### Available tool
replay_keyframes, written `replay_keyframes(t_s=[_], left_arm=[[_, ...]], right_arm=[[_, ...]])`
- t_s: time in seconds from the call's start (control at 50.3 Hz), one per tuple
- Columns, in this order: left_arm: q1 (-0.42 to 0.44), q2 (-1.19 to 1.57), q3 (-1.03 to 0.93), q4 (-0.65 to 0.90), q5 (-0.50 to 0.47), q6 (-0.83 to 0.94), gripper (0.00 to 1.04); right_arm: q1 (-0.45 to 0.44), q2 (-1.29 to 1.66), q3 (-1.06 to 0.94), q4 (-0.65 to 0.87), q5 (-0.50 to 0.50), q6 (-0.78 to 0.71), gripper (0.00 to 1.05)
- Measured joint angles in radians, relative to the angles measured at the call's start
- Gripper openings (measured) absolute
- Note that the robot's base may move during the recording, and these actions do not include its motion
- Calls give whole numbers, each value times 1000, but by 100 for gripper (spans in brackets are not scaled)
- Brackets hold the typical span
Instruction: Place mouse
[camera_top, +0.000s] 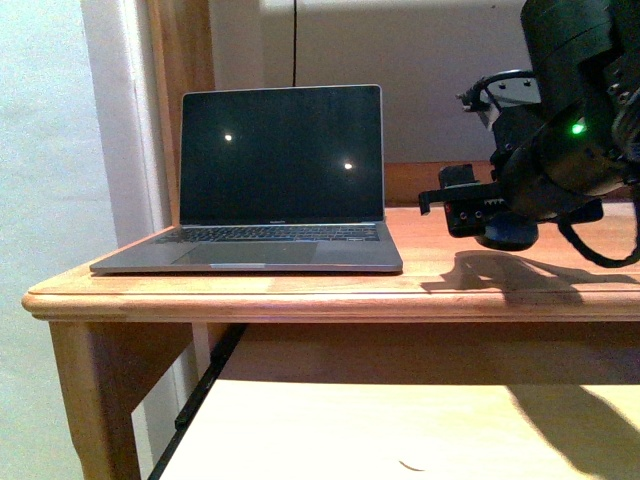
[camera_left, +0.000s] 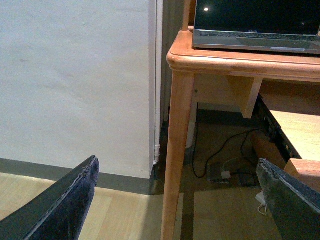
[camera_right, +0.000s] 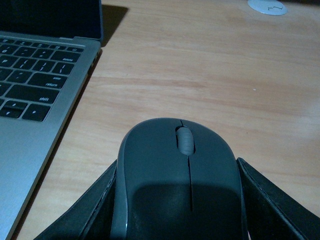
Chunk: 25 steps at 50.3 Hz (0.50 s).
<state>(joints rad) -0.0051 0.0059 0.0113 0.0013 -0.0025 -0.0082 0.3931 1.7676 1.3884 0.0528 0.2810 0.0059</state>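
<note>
The right arm reached in over the light wooden desk (camera_top: 300, 285), its wrist bent so that the right arm's black padded fingers (camera_right: 270, 202) pointed level along the top. These fingers pinched the small dark grey, domed oval mouse (camera_right: 180, 175) by its two sides, scroll wheel facing away from the wrist. Whether the mouse's underside touched the wood could not be told. The left arm's black fingers (camera_left: 55, 202) were spread wide with nothing between them, held low and off the desk's corner, facing a pale wall (camera_left: 75, 75), a wooden desk leg and loose dark cables (camera_left: 225, 160) on the floor. To the left of the right fingers, near but apart, stood an open grey laptop (camera_top: 280, 170) with a dark screen. Well beyond the held mouse lay a small flat white disc (camera_right: 267, 6), cut off by the picture's edge. The right arm's bulk hid most of the mouse from the front.
</note>
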Motion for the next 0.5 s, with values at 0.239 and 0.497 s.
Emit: replay_keyframes(t_s=[0.239,0.497], left_arm=[[0,0,0,0,0,0,97],[0,0,0,0,0,0,97]], right_arm=[[-24,117,110,1,33,-26,59],[-79,173,168,-32,44,-82,64]])
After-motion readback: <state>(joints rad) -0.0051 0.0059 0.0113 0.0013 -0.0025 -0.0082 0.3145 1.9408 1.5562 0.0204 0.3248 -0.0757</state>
